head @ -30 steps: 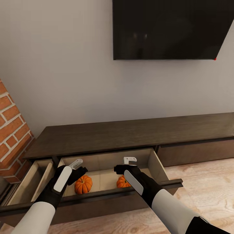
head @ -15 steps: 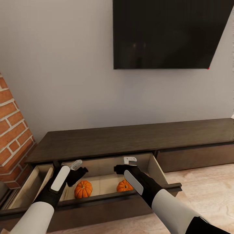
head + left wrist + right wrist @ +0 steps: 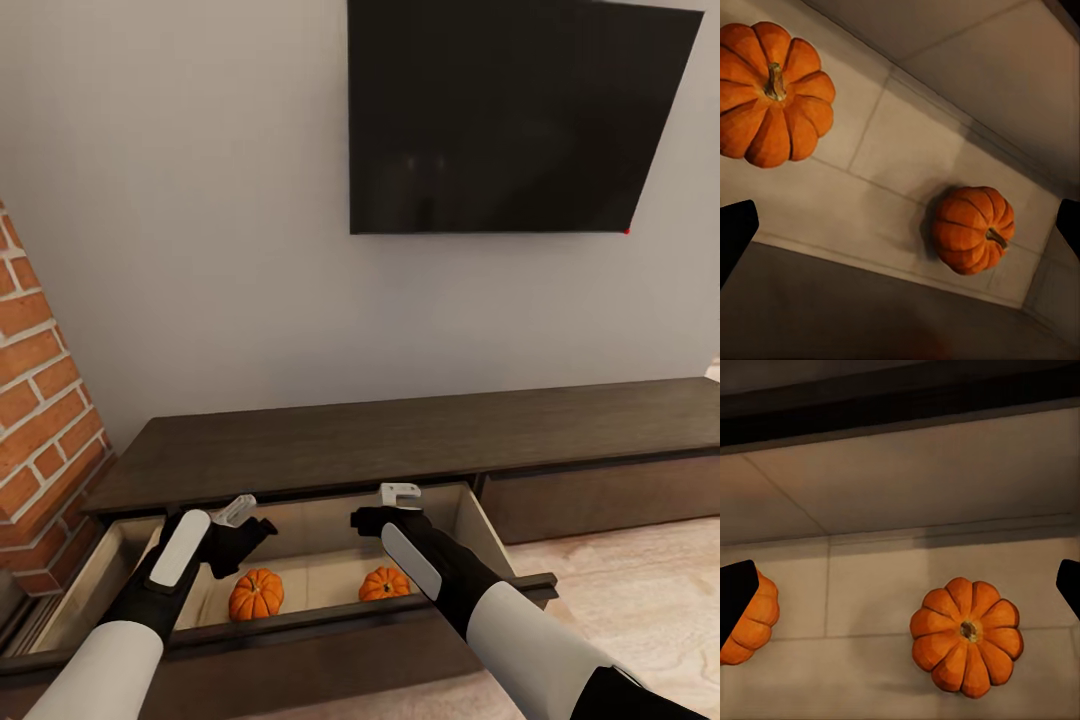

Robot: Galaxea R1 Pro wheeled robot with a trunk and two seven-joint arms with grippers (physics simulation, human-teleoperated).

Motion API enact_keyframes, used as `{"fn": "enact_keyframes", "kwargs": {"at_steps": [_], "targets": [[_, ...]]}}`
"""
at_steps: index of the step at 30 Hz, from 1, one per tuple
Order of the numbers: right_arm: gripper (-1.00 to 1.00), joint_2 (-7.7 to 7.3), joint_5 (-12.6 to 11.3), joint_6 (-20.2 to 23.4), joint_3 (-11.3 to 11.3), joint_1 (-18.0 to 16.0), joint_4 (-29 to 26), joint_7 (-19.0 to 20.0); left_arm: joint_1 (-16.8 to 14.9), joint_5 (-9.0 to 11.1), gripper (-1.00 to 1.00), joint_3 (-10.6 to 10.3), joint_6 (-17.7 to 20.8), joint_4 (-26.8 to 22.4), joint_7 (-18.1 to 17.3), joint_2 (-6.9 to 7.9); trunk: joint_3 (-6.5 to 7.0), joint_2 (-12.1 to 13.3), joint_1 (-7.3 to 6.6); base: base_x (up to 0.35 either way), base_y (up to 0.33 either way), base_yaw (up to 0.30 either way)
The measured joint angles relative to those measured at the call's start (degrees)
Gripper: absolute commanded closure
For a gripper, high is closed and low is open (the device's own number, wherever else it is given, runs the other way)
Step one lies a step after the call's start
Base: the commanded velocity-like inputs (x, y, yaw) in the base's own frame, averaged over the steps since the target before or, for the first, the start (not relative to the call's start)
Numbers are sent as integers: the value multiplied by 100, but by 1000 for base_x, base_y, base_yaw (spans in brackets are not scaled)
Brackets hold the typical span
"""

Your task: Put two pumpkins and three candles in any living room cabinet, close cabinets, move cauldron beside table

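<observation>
The view is tilting upward; both pumpkins [image 3: 256, 594] [image 3: 384, 584] are lying in the cabinet [image 3: 400, 440] drawer — left gripper [image 3: 243, 528] and right gripper [image 3: 385, 508] hanging spread, empty; candles pending.

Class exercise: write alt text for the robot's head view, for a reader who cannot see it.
Two small orange pumpkins, one on the left and one on the right, sit in the open drawer of a long dark cabinet. The left tool and right tool hover above them, empty. A black TV hangs on the wall.

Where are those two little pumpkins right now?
Both pumpkins sit apart on the pale floor of the cabinet's open drawer, below the wall TV: one under the left gripper, the other under the right gripper.
</observation>
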Motion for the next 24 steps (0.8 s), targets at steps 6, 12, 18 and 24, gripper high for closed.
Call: {"fn": "enact_keyframes", "kwargs": {"at_steps": [6, 12, 18, 24], "targets": [[-100, 0, 0, 0, 0, 0, 0, 0, 0, 96, -100, -5, 5, -4, -26, 122, 0, 0, -3, 152, 0, 0], [-100, 0, 0, 0, 0, 0, 0, 0, 0, 145, -100, -10, 12, -7, -35, 147, 0, 0, 0, 28, 20, 0], [-100, 0, 0, 0, 0, 0, 0, 0, 0, 150, -100, -30, 25, -16, -36, 135, 0, 0, 0, -51, 45, 0], [-100, 0, 1, 0, 0, 0, 0, 0, 0, 153, -100, -7, 157, -17, -36, 145, 110, 6, -13, -3, 3, 0]]}}
